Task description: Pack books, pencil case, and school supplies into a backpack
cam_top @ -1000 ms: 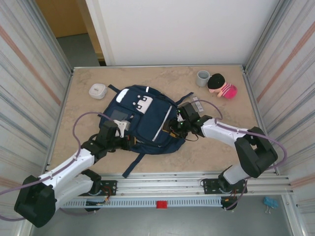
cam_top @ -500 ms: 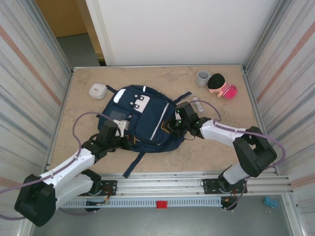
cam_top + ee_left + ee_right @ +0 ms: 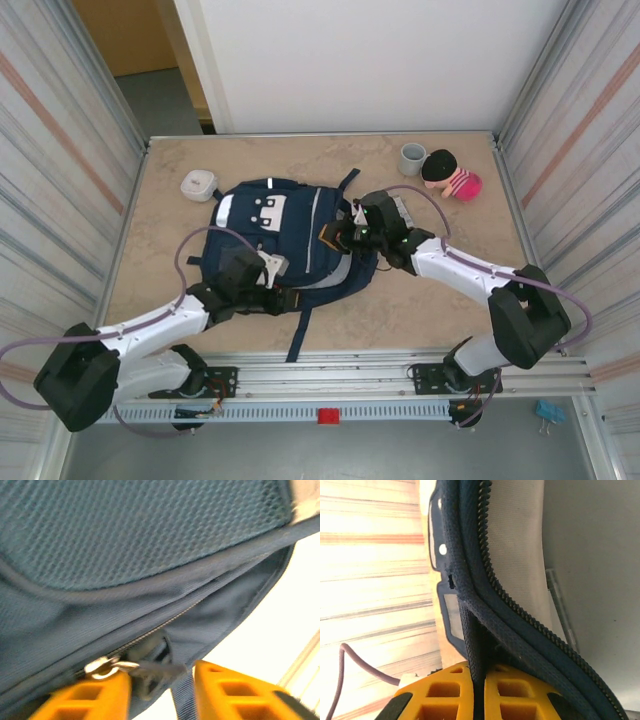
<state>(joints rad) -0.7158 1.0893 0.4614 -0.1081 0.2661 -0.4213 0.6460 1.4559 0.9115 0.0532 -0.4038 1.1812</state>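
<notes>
**Backpack held by its rim, main zip next**

Nearest the bases, the left fingers point(image 3: 283, 298) sit at the near edge of the backpack point(image 3: 285, 235), which lies flat on the table point(image 3: 180, 270) with its white-patched pocket facing up. In the left wrist view these fingers are parted. A metal zip pull point(image 3: 107, 666) and its dark tab lie in the gap between them, with nothing pinched.

Further in, on the bag's right side, the right fingers point(image 3: 338, 236) are clenched on a fold of the navy rim. In the right wrist view that fold rises between them. Beside it run the zip teeth point(image 3: 490, 565) and a stretch of pale grey lining point(image 3: 520, 555), so the mouth is at least partly open there.

The step in hand looks like opening the bag rather than loading it. I judge the next move calls for the left fingers to close squarely on the pull tab. They should then draw it along the track while the right fingers brace the rim taut.

Beyond the bag, a narrow grey-white bar point(image 3: 403, 207) lies just behind the right fingers, waiting to go in. At the far edge of the table stand a rounded white box point(image 3: 199, 185), a grey cup point(image 3: 411, 158) and a small doll point(image 3: 452, 175).
</notes>
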